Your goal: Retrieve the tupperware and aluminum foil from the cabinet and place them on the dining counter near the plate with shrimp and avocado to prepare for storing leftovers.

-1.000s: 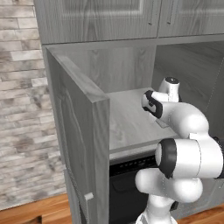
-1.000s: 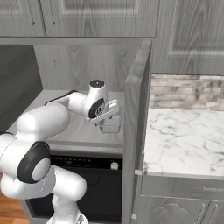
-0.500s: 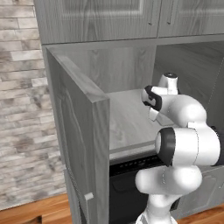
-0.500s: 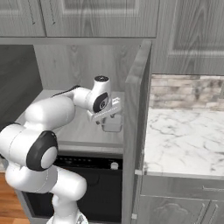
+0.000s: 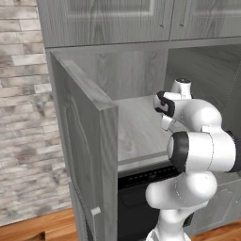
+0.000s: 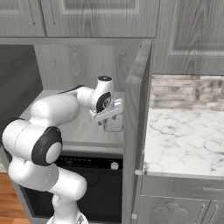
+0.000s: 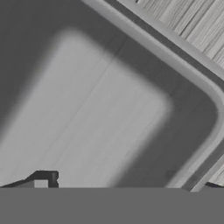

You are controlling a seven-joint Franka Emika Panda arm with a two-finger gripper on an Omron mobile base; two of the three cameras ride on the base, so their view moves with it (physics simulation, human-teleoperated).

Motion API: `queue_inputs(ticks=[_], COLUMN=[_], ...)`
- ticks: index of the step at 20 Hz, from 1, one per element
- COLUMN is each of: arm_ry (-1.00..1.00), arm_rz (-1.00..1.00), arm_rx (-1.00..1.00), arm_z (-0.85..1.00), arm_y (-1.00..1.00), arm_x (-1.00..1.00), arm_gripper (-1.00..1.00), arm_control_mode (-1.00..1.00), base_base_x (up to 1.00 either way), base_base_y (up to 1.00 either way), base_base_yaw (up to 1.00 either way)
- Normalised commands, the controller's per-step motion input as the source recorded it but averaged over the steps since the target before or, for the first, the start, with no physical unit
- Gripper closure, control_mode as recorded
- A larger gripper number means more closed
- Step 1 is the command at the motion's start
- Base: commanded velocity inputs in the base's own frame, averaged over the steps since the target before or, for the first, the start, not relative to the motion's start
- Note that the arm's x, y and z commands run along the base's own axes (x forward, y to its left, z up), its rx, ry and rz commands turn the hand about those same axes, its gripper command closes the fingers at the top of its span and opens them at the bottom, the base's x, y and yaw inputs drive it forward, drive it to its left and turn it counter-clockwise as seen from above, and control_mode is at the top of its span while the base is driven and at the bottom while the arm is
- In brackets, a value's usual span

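We're reaching into the tall grey wood-grain cabinet (image 5: 89, 141), door swung open toward us, w/ our white arm stretched over its pale grey shelf (image 5: 136, 132). Our two-finger gripper (image 6: 112, 123) is pointing down at the right part of the shelf, just beside the open right-hand door edge, and is hanging right over the small shallow pale-grey translucent tupperware (image 6: 114, 127), which is sitting on that shelf. In the hand view the tupperware (image 7: 105, 113) is lying very close under the hand, its rounded corner and raised rim toward the upper right, shelf wood grain beyond it. One dark finger tip (image 7: 43, 178) is poking up at lower left. Jaws are standing about as wide as they go, gripping nothing. To the right, a white-grey marble countertop (image 6: 183, 140) w/ brick backsplash behind; below the shelf, a black appliance front (image 6: 92, 183).
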Motion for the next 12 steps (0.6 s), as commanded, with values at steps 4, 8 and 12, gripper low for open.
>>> queue_inputs(ticks=[4,8,12], arm_ry=[0.00,0.00,0.00], arm_rz=[0.00,0.00,0.00], arm_rx=[0.00,0.00,0.00], arm_z=[-0.37,-0.13,0.00], arm_y=[0.00,0.00,0.00], arm_x=[0.00,0.00,0.00], arm_gripper=[1.00,1.00,1.00], arm_control_mode=[-1.00,-1.00,-1.00], base_base_x=[0.00,0.00,0.00], base_base_y=[0.00,0.00,0.00], base_base_yaw=[0.00,0.00,0.00])
